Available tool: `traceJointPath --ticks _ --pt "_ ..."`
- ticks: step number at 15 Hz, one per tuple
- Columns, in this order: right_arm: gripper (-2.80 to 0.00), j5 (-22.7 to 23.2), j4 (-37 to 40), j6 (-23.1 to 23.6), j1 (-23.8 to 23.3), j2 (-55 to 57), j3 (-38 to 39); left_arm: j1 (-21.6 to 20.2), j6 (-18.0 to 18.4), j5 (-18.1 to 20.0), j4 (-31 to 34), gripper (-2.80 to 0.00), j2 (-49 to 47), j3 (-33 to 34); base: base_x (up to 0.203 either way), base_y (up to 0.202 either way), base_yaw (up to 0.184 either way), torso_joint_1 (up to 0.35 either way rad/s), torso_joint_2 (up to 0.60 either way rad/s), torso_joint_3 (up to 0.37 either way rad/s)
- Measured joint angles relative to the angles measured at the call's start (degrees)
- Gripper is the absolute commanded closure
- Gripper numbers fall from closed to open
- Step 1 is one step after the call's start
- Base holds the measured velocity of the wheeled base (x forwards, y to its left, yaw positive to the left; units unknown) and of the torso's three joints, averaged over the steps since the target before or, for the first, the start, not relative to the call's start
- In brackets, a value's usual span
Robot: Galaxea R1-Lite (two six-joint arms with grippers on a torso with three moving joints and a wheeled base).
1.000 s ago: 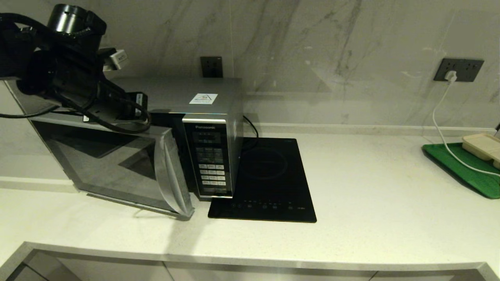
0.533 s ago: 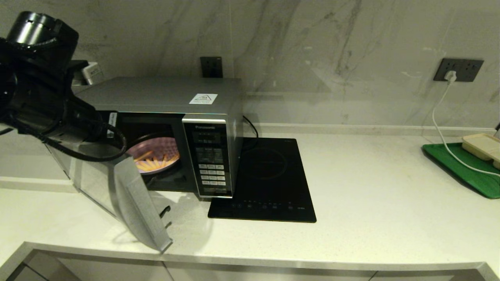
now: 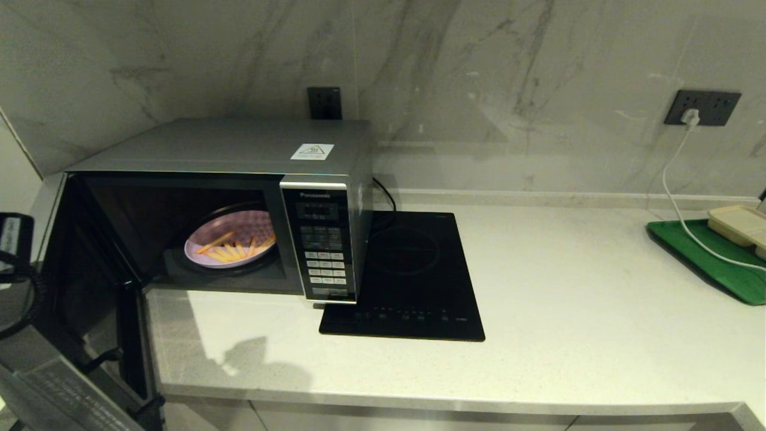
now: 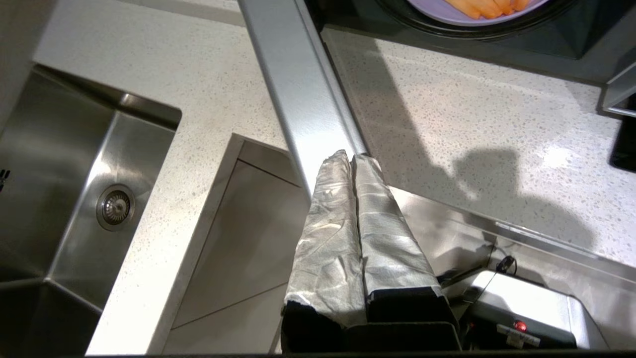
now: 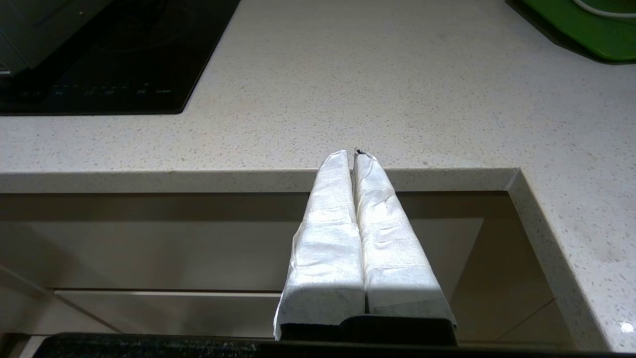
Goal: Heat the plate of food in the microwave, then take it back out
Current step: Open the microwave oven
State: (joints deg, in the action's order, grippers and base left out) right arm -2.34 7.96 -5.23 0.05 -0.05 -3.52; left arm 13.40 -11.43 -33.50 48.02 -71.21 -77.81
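The silver microwave (image 3: 239,146) stands at the counter's left with its door (image 3: 90,287) swung wide open to the left. Inside, on the turntable, lies the lilac plate (image 3: 230,241) with several orange-yellow fries; its rim also shows in the left wrist view (image 4: 477,7). My left gripper (image 4: 352,156) is shut with nothing between its fingers, its tips at the end of the door's silver edge (image 4: 298,89). Only a bit of that arm (image 3: 9,239) shows in the head view. My right gripper (image 5: 354,154) is shut and parked just in front of the counter's front edge.
A black induction hob (image 3: 413,275) lies right of the microwave. At the far right a green tray (image 3: 712,257) carries a beige tray (image 3: 742,224), with a white cable (image 3: 676,197) running to a wall socket. A steel sink (image 4: 74,189) lies left of the door.
The microwave door has swung from nearly shut to wide open, and the plate has come into sight. My left arm has drawn back to the left, almost out of the head view.
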Motion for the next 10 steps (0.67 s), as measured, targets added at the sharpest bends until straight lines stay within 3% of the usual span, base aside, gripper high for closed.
traceJointPath --ticks 3,7,10 --pt "0.0 0.0 0.0 0.0 0.0 0.0 0.0 3.3 -2.2 -0.5 0.1 0.0 3.1 2.0 0.0 0.0 0.0 0.0 0.0 0.0" --pt "0.0 0.0 0.0 0.0 0.0 0.0 0.0 9.0 -2.2 -0.9 0.0 0.0 2.2 0.7 0.0 0.0 0.0 0.0 0.0 0.0" --pt "0.0 0.0 0.0 0.0 0.0 0.0 0.0 7.4 -2.5 0.0 0.0 0.0 0.4 0.8 0.0 0.0 0.0 0.0 0.0 0.0"
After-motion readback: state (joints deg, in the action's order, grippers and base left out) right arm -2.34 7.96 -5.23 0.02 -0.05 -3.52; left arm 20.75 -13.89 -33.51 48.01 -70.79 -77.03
